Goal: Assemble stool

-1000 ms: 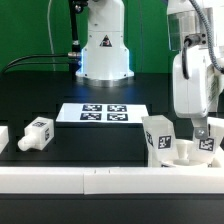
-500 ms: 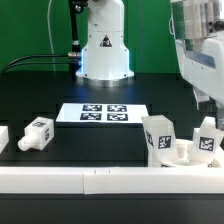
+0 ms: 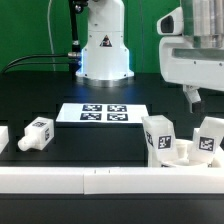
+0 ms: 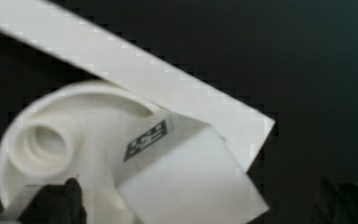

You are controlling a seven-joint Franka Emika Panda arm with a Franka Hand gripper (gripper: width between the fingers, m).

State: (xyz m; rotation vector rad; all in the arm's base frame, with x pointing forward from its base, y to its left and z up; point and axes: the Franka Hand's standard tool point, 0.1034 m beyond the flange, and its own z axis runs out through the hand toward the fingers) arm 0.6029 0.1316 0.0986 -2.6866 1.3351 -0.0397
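Note:
The round white stool seat [image 3: 181,152] lies at the front on the exterior view's right, against the front rail. Two tagged white legs stand upright in it, one [image 3: 158,137] on the seat's left side and one [image 3: 208,136] on its right side. A third leg [image 3: 37,132] lies loose on the exterior view's left. My gripper [image 3: 192,100] hangs open and empty above the right-hand leg, clear of it. The wrist view shows the seat [image 4: 60,140] with a socket recess, the tagged leg [image 4: 185,175], and my dark fingertips [image 4: 51,200] spread wide either side of it.
The marker board [image 3: 103,113] lies mid-table. A long white rail [image 3: 90,178] runs along the front edge and also shows in the wrist view [image 4: 140,70]. Another white part [image 3: 3,137] sits at the far left edge. The robot base [image 3: 104,50] stands behind.
My gripper was down on the right-hand leg in the seat. It has let go and risen just above it. The leg stays upright in the seat.

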